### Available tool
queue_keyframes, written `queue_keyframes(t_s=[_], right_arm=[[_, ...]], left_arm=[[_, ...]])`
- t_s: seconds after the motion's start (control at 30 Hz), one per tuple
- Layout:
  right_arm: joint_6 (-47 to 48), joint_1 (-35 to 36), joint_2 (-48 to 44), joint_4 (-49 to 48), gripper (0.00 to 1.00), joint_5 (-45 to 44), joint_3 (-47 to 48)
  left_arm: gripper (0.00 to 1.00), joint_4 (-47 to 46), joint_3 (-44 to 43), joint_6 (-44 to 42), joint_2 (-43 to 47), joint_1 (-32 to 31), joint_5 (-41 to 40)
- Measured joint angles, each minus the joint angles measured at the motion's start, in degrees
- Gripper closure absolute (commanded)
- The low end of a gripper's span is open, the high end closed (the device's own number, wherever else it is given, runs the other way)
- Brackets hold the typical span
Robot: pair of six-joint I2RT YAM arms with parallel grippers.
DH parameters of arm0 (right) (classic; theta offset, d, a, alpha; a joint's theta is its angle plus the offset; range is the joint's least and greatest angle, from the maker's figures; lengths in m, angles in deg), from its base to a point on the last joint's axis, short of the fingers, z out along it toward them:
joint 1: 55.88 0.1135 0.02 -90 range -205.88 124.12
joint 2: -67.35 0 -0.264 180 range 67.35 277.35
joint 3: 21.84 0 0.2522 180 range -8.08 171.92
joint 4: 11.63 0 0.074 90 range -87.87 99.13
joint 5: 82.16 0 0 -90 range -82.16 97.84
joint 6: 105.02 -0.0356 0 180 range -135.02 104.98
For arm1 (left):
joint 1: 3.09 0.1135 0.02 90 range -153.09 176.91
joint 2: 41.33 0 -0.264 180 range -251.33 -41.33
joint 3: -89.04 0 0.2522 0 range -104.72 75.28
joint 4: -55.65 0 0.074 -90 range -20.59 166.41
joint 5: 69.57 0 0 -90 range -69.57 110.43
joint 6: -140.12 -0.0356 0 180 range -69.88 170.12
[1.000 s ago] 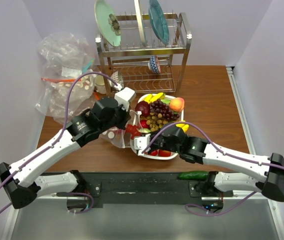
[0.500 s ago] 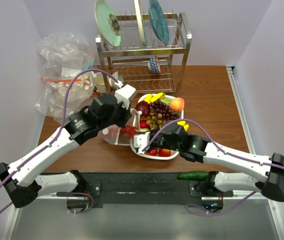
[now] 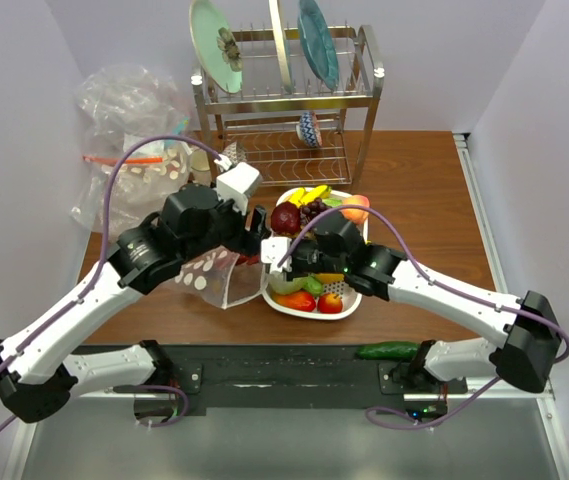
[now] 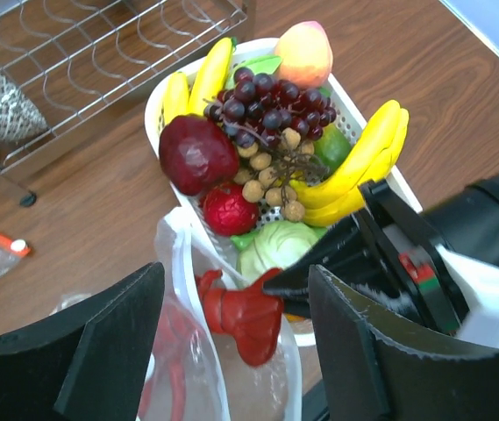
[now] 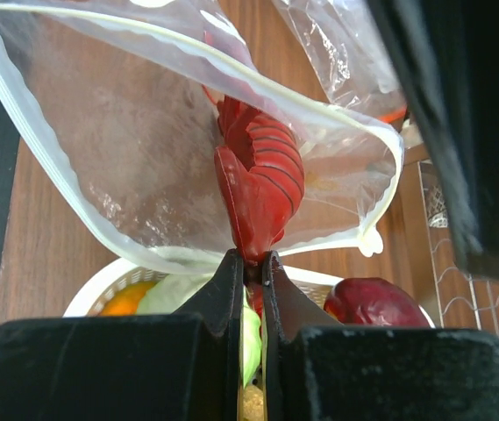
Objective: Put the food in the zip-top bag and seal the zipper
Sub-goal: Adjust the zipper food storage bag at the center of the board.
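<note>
Right gripper (image 5: 249,263) pinches the red lobster (image 5: 258,180) by one end, its long axis pointing into the zip-top bag's (image 5: 100,158) mouth; left gripper (image 4: 236,285) hangs open above.

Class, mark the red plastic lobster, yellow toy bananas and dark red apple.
red plastic lobster (image 5: 260,180): right wrist view, ribbed body.
yellow toy bananas (image 4: 363,162): left wrist view, curved middle.
dark red apple (image 4: 196,153): left wrist view, centre.

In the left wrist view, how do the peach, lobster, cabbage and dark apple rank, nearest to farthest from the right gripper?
1. Lobster, pinched in the right gripper.
2. Cabbage, just behind it.
3. Dark apple, tray's left side.
4. Peach, tray's far end.
</note>
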Motion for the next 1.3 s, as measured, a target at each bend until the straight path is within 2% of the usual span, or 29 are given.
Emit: queue_keyframes(t_s=[0.4,0.87,1.0,1.1,1.17,1.2,1.23,1.3], right_arm=[[-2.5,-0.9,2.4,-1.6,1.00,-0.3,0.7],[-5.1,-1.6,5.1,-5.2,1.00,-0.6,0.8],[-5.3,-1.7,5.2,-5.6,1.00,-0.7,0.8],[-5.5,-1.7,5.2,-5.6,1.00,-0.7,0.8],[-5.5,-1.7,5.2,-5.6,1.00,-0.7,0.8],[-5.5,-1.7,5.2,-5.6,1.00,-0.7,0.8],[-5.5,-1.7,5.2,-5.6,1.00,-0.8,0.8],[-5.5,-1.7,5.2,-5.6,1.00,-0.8,0.8]], left_arm=[[0.27,9.8,2.3,4.9,4.3,0.0,-1.6],[0.41,24.9,1.2,11.7,3.1,-1.6,-2.2],[0.42,28.9,0.9,13.7,2.4,-2.0,-4.2],[0.48,30.8,1.0,14.9,1.6,-2.0,-5.9],[0.60,31.4,1.2,15.9,1.0,-2.0,-7.5],[0.67,31.7,1.4,16.4,0.7,-2.0,-8.8],[0.85,32.1,1.4,17.0,0.3,-2.0,-9.7],[1.00,32.2,1.4,18.1,-0.2,-2.0,-11.1]])
